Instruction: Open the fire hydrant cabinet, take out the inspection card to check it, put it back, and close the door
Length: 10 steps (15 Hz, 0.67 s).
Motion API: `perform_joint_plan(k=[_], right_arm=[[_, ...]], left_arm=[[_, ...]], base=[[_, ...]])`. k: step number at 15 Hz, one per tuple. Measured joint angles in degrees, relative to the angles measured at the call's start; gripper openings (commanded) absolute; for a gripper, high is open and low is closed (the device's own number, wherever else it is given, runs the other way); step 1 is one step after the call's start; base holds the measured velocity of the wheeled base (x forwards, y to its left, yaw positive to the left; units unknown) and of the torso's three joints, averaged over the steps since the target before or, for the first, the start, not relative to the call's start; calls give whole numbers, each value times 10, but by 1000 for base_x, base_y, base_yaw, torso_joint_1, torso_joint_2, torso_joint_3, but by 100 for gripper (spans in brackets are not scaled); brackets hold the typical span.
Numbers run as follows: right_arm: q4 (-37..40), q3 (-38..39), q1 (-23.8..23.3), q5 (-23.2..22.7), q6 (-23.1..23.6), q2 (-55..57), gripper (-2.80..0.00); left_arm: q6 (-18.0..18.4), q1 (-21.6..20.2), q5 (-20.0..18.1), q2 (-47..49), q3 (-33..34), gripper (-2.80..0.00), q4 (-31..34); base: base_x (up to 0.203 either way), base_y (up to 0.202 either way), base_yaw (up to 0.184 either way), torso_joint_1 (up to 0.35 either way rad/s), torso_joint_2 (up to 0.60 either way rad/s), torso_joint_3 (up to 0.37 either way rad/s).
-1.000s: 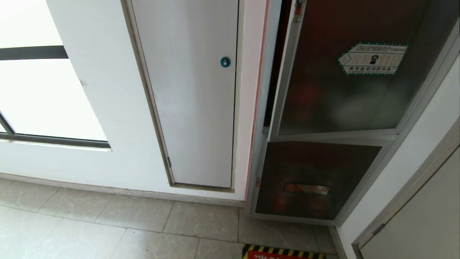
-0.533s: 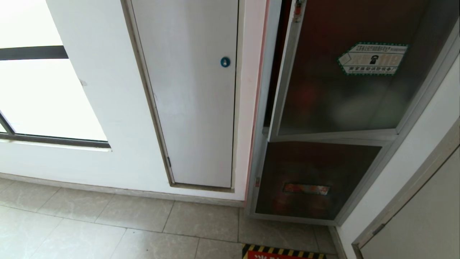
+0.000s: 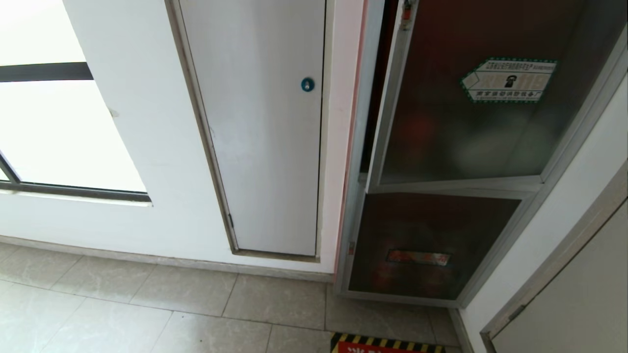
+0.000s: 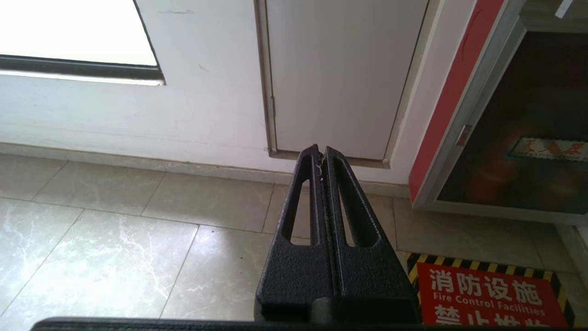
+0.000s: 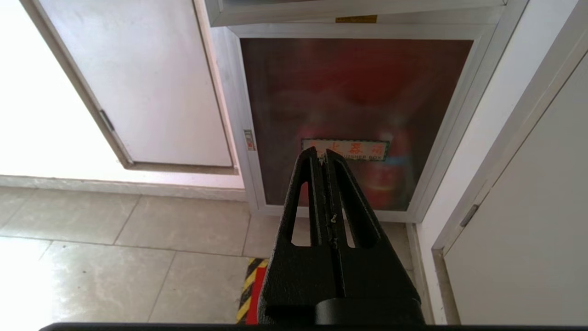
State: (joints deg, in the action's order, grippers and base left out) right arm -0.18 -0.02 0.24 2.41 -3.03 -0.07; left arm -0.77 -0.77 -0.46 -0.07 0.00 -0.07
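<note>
The fire hydrant cabinet stands at the right of the head view, silver-framed. Its door, dark tinted glass with a green-bordered hexagonal sticker, hangs slightly ajar, leaving a narrow dark gap at its left edge. The inspection card is hidden. Neither arm shows in the head view. My left gripper is shut and empty, low over the floor tiles facing the white panel door. My right gripper is shut and empty, pointing at the smaller lower glass panel with its reddish label.
A white panel door with a round blue lock is left of the cabinet. A window lies further left. A red floor sign with yellow-black border lies before the cabinet. Another door stands at the right.
Nothing has visibly moved in the head view; the door stays slightly ajar.
</note>
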Motion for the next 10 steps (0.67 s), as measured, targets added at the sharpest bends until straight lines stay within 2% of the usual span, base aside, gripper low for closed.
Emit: perform_joint_plan(k=[2, 10], right_arm=[[0, 0, 0, 1, -12, 0, -280], [0, 0, 0, 0, -12, 0, -280]], left_arm=[[0, 0, 0, 0, 0, -280, 0], [1, 0, 0, 0, 0, -280, 0]], base=[[0, 0, 0, 0, 0, 0], [0, 0, 0, 0, 0, 0]])
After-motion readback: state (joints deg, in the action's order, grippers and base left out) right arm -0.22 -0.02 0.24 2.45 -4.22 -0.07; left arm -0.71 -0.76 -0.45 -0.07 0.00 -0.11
